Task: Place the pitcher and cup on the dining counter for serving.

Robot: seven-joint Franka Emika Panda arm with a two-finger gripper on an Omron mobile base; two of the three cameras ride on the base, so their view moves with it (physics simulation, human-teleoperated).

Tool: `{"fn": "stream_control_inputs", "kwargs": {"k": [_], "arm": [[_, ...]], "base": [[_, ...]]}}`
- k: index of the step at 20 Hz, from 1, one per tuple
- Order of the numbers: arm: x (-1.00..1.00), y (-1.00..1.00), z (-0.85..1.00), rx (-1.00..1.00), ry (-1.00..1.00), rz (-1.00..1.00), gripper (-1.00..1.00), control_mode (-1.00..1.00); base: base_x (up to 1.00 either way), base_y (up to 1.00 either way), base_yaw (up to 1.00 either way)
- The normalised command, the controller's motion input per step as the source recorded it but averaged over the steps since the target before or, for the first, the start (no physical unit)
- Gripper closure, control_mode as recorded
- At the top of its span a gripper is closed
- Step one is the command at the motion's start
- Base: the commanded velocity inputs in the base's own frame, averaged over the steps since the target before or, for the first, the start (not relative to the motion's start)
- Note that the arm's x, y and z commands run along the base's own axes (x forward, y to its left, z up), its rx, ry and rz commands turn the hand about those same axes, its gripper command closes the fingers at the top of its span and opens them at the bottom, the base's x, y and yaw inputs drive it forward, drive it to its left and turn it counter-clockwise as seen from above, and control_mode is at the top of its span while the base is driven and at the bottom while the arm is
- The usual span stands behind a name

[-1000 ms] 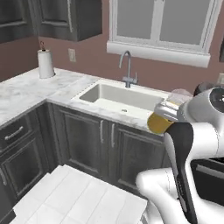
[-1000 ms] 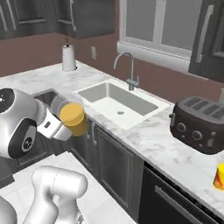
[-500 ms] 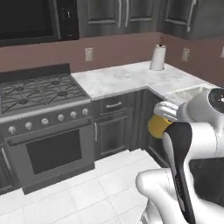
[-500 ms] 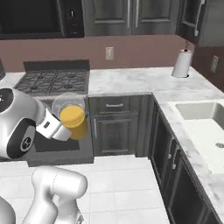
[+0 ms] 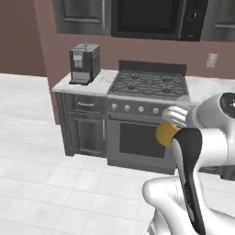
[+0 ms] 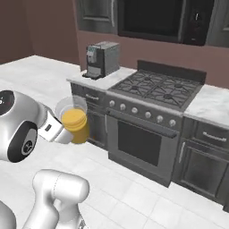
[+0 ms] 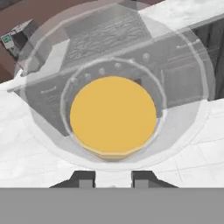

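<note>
Fingers [image 7: 86, 178] are grasping the pitcher [image 7: 113, 118]: in the hand view the two dark fingertips are rising at the bottom edge, and the clear round wall of the vessel is sitting directly above and beyond them, its orange liquid appearing as a disc centred over the gap between them. The camera is looking along the vessel, so the exact contact points on its wall are hidden. In the right base view the pitcher [image 6: 74, 120] is being carried in the air at the end of the white arm [image 6: 27, 127], projecting from the wrist toward the kitchen units, with the orange liquid filling its lower part and the clear rim opening above. In the left base view the pitcher [image 5: 169, 131] is showing partly behind the arm's forearm [image 5: 188, 158], its orange portion visible just left of the dark joint cover. The vessel is hanging above the white tiled floor [image 6: 147, 197], well apart from any surface and touching nothing but the fingers. Ahead of it, a gas stove [image 6: 156, 91] with a row of knobs and an oven door is standing between dark cabinets [image 6: 210, 165]. A coffee machine [image 6: 101, 59] is resting on the marble tabletop [image 6: 100, 80] to the left of the stove, and a dark microwave [image 6: 161, 20] is mounted above the burners.
</note>
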Motion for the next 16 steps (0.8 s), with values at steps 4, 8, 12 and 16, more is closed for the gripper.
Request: {"fn": "stream_control_inputs", "kwargs": {"k": [4,8,12,16], "arm": [[0.0,0.0,0.0,0.0,0.0,0.0,1.0,1.0],[0.0,0.0,0.0,0.0,0.0,0.0,1.0,1.0],[0.0,0.0,0.0,0.0,0.0,0.0,1.0,1.0],[0.0,0.0,0.0,0.0,0.0,0.0,1.0,1.0]], "base": [[0.0,0.0,1.0],[0.0,0.0,1.0],[0.0,0.0,1.0],[0.26,0.0,0.94]]}}
